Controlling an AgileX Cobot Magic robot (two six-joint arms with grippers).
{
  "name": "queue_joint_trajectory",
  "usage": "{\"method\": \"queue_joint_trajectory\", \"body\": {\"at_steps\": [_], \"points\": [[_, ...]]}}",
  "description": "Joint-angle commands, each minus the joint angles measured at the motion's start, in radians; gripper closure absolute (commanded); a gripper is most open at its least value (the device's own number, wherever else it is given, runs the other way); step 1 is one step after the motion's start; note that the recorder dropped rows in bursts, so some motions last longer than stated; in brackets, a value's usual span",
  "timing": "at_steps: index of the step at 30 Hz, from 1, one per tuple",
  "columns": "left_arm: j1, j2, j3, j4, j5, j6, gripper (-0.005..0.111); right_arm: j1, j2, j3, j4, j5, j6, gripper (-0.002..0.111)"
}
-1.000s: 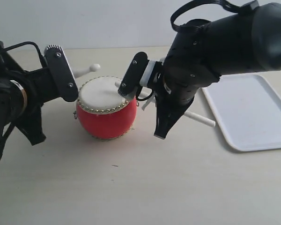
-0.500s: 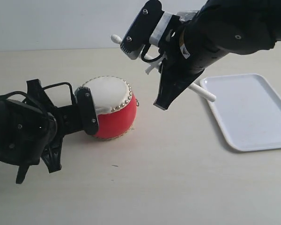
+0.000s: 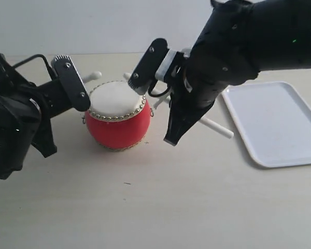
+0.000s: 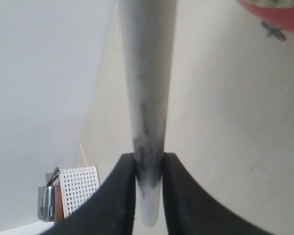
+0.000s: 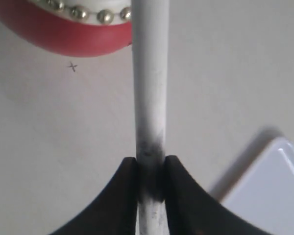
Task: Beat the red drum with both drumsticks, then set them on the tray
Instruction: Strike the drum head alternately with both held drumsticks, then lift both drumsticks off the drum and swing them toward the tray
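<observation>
The red drum (image 3: 116,126) stands at the table's middle, its cream skin (image 3: 113,97) facing up. My left gripper (image 3: 78,85) is shut on one drumstick (image 4: 147,73), whose rounded tip (image 3: 96,75) pokes out past the drum's far left rim. My right gripper (image 3: 147,72) is shut on the other drumstick (image 5: 149,73). That stick's tip (image 3: 127,77) hangs at the skin's far right edge and its butt end (image 3: 217,128) points toward the tray (image 3: 280,124). The white tray lies to the right with nothing on it. Both wrist views show the fingers (image 4: 122,196) (image 5: 125,196) clamped tight on a stick.
A perforated white stand (image 4: 76,186) with a metal object is far off in the left wrist view. The drum's red side (image 5: 73,39) and a tray corner (image 5: 269,196) appear in the right wrist view. Bare tabletop (image 3: 160,207) lies in front.
My right arm dropped from its raised position, bringing its stick tip down to the drum's rim. My left arm rose from low beside the drum, and the drum went from tilted to upright.
</observation>
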Motion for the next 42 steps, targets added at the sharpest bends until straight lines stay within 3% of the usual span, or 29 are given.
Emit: {"method": "queue_joint_trajectory", "body": {"at_steps": [1,12,17,21,28,38,42], "points": [[0.004,-0.094,-0.006,0.001,0.018,-0.018,0.107,0.000,0.077,-0.007,0.007,-0.010,0.000,0.108],[0.004,-0.151,-0.006,-0.033,-0.110,-0.035,0.107,0.000,0.074,-0.007,0.019,-0.071,0.012,0.108],[0.004,-0.151,-0.006,-0.015,-0.400,-0.126,0.107,-0.014,-0.022,-0.007,-0.117,-0.060,0.205,0.108],[0.004,-0.151,-0.028,0.070,-0.673,-0.292,0.107,-0.058,-0.122,-0.007,-0.168,-0.051,0.375,0.108],[0.004,-0.146,-0.194,0.061,-0.943,-0.457,0.107,-0.155,-0.261,-0.007,-0.159,0.052,0.402,0.108],[0.004,0.022,-0.454,-0.171,-1.034,-0.545,0.107,-0.304,-0.325,-0.005,-0.132,0.188,0.401,0.108],[0.004,0.157,-0.537,-0.245,-1.172,-0.545,0.107,-0.346,-0.325,-0.005,-0.085,0.186,0.385,0.108]]}}
